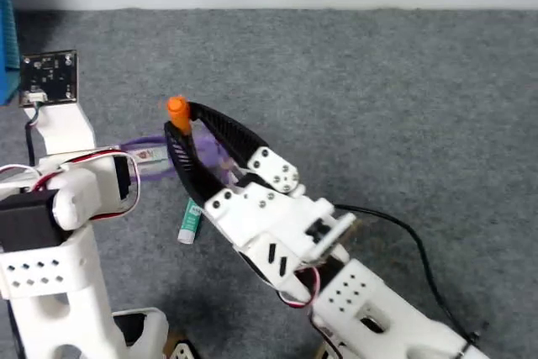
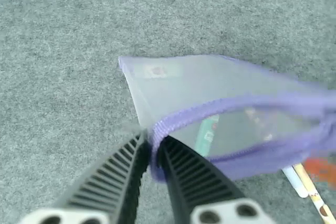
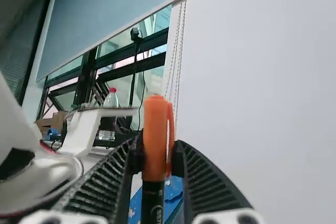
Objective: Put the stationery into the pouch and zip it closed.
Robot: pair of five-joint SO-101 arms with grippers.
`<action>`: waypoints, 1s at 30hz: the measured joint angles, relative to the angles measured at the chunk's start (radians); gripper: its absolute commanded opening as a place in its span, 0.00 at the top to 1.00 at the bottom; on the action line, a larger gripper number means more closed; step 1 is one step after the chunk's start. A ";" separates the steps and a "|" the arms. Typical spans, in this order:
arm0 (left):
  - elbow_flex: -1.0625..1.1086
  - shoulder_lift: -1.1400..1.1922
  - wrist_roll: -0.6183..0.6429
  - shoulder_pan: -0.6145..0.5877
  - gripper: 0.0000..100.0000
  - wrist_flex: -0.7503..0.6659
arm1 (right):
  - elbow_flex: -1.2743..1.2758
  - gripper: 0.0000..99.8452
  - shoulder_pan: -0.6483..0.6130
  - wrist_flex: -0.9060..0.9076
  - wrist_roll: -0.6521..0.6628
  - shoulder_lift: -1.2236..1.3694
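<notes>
Translucent purple-edged pouch open; orange-capped marker aloft; glue stick flat nearby

Far end of the pouch blurred, past the edge — pens partly hidden.

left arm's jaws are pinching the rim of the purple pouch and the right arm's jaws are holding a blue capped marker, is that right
Not quite. The marker in the right arm's jaws has an orange cap, not a blue one; the right wrist view shows it clamped between them. The rest holds: in the left wrist view the left arm's jaws pinch the rim of the purple pouch.
</notes>
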 measured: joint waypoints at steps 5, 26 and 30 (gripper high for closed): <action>0.000 0.000 0.000 -0.002 0.99 0.000 | 0.005 0.99 0.006 -0.146 0.066 0.115; 0.000 0.000 0.000 -0.002 0.99 0.000 | -0.120 0.99 -0.058 -0.186 0.101 0.245; 0.000 0.000 0.000 -0.002 0.99 0.000 | -0.147 0.99 -0.057 -0.295 0.103 0.342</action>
